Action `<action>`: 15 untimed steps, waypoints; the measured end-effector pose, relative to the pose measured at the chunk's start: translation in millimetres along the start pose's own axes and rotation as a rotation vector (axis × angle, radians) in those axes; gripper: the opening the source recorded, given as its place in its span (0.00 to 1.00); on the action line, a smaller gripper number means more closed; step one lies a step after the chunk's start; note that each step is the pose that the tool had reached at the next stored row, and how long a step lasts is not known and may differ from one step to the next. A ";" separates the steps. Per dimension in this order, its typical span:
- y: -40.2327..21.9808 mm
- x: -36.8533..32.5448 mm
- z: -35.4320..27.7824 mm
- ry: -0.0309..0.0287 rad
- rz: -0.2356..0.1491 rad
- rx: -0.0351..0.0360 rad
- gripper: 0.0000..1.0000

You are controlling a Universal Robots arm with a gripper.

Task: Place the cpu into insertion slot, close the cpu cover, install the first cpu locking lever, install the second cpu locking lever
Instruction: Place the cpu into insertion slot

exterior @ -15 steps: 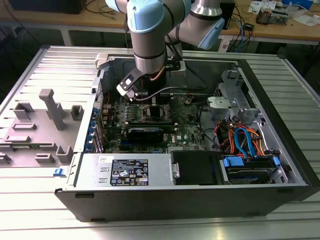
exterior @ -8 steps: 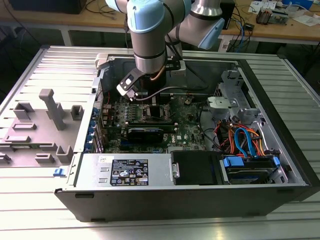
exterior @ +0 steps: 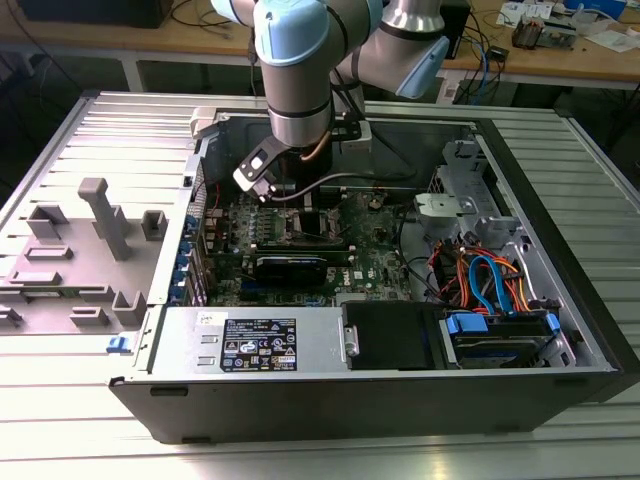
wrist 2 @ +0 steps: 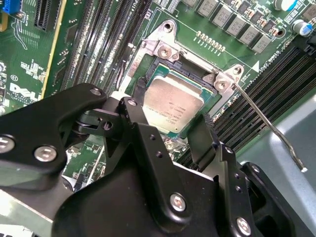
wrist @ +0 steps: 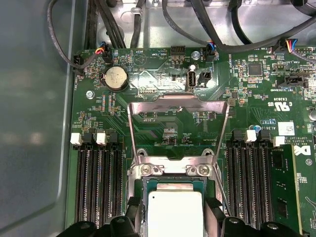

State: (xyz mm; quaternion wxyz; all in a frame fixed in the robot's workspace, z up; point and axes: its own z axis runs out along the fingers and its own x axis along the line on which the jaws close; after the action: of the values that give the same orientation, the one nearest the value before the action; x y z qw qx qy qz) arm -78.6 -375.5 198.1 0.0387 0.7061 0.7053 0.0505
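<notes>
The cpu (wrist 2: 173, 106), a flat silver square, lies in the insertion slot (wrist 2: 190, 74) of the green motherboard (exterior: 375, 262). My gripper (wrist 2: 170, 118) hangs right over it, open; one black finger (wrist 2: 132, 109) stands on each side of the chip with a small gap. In the first wrist view the gripper (wrist: 174, 205) straddles the cpu (wrist: 175, 215) the same way. The cpu cover (wrist: 177, 98), a thin metal frame with a large window, is flipped back away from the socket. A thin locking lever (wrist 2: 269, 123) sticks up unlatched beside the socket. In the exterior view the gripper (exterior: 303, 212) reaches down into the open computer case.
Long black memory slots (wrist: 98, 187) flank the socket on both sides. A black card (exterior: 290, 268), a power supply box (exterior: 250, 345) and a drive bay with blue and orange cables (exterior: 490, 285) crowd the case. Grey fixtures (exterior: 100, 215) stand at the exterior view's left.
</notes>
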 end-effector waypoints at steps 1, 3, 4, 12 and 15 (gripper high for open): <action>0.0 0.0 -0.1 -0.0004 0.000 0.0002 0.55; 0.1 0.0 0.0 -0.0005 0.000 0.0000 0.54; 0.1 0.0 0.1 -0.0004 0.000 -0.0001 0.54; 0.2 0.1 0.2 -0.0103 -0.029 0.0000 0.54; 0.1 -0.1 0.0 -0.0169 -0.036 0.0006 0.54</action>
State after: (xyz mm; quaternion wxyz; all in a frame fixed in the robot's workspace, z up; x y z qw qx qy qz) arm -78.5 -375.5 198.0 0.0453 0.6939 0.7174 0.0437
